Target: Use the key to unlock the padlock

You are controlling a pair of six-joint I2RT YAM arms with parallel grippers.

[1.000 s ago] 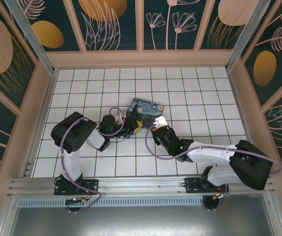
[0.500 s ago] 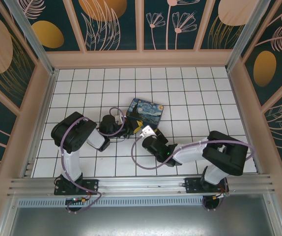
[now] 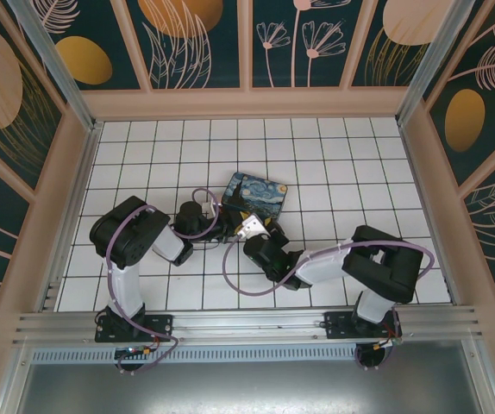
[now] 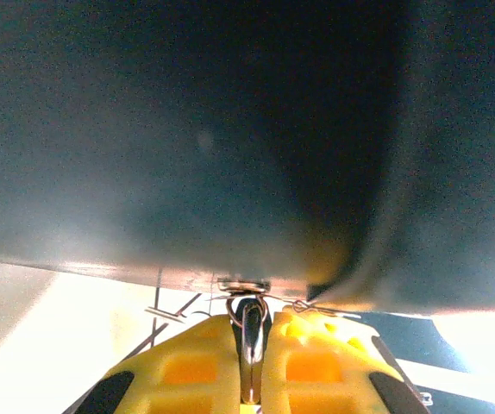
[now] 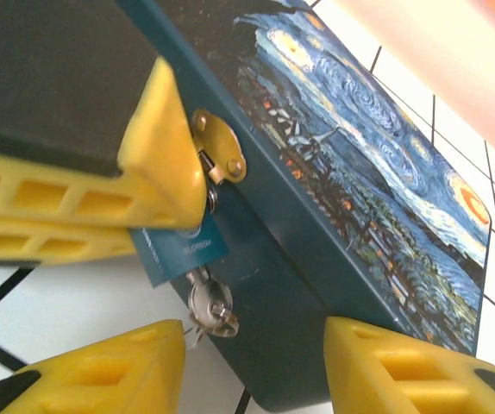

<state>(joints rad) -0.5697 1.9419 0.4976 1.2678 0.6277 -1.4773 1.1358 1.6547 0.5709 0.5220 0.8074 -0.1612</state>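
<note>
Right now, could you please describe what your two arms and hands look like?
The left arm and right arm have white links with bulky black joint housings, and a loose purple cable runs along each. The left hand and right hand have blocky yellow fingers with recessed pockets and black trim.

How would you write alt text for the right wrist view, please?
A key dangles below the hasp of a blue painted tin. The left end effector grips at the hasp; the open right end effector straddles the key.
</note>
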